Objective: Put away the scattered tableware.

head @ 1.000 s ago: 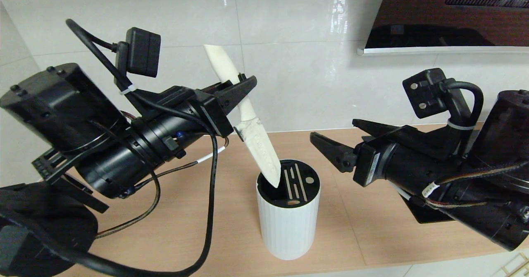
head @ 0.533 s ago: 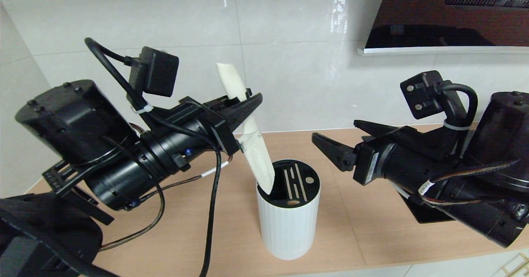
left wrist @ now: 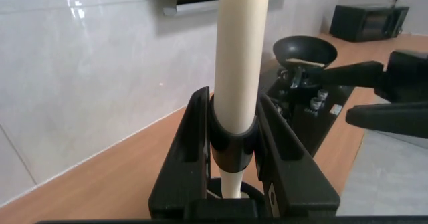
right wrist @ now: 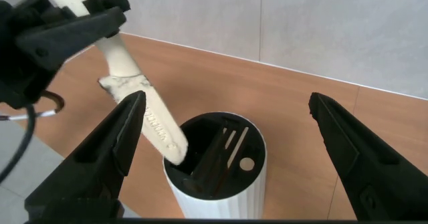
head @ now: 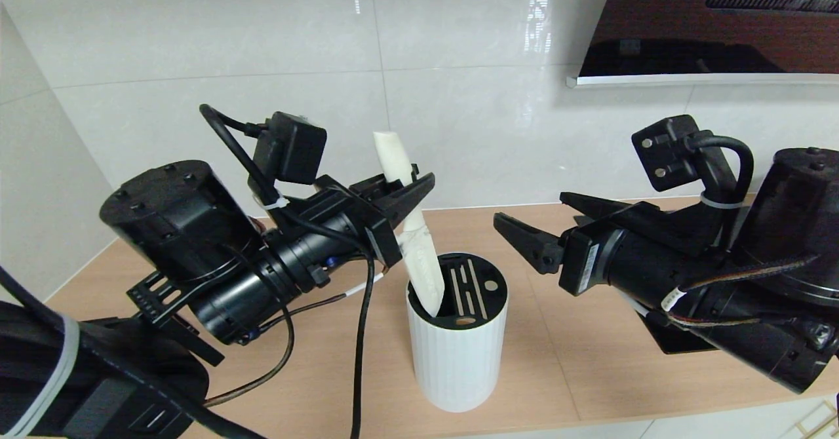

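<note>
Now the knife (head: 419, 262) is lowered deeper into the holder (head: 457, 360).
It is clamped by the left jaws; the right jaws are spread, empty.

Left claw (head: 414, 190) clamped tight — right claw (head: 531, 208) spread wide.

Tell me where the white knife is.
Head view, centre: the white knife is clamped in the left gripper, blade tip inside the white holder on the counter.
</note>
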Motion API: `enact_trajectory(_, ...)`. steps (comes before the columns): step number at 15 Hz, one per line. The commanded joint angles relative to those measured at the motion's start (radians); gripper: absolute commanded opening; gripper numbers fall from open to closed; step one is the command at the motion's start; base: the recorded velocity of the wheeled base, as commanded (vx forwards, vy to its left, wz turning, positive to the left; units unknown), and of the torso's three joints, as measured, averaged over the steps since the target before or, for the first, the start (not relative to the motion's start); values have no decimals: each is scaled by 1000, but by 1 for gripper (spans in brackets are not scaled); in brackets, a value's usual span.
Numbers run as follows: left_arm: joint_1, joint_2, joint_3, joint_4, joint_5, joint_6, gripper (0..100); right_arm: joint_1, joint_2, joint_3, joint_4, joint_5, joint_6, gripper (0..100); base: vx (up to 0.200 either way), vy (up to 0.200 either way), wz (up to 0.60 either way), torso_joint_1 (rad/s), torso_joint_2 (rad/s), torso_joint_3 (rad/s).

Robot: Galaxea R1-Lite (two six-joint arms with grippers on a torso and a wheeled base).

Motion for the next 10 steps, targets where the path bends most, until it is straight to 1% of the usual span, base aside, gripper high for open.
enact_trajectory(1,-9,20,1,-4,0,0,0,0,3,0,-1,0,0,100,0,0,0,0,0,0)
enact_trajectory(5,-34,37,44,-6,3,2,0,0,3,0,-1,0,0,100,0,0,0,0,0,0)
enact_trajectory(7,-43,49,57,-4,23,2,0,0,3,0,-1,0,0,100,0,0,0,0,0,0)
enact_trajectory(8,-57,69,58,-4,57,2,0,0,3,0,-1,0,0,100,0,0,0,0,0,0)
enact_trajectory(10,-66,101,58,-6,94,3,0,0,4,0,-1,0,0,100,0,0,0,0,0,0)
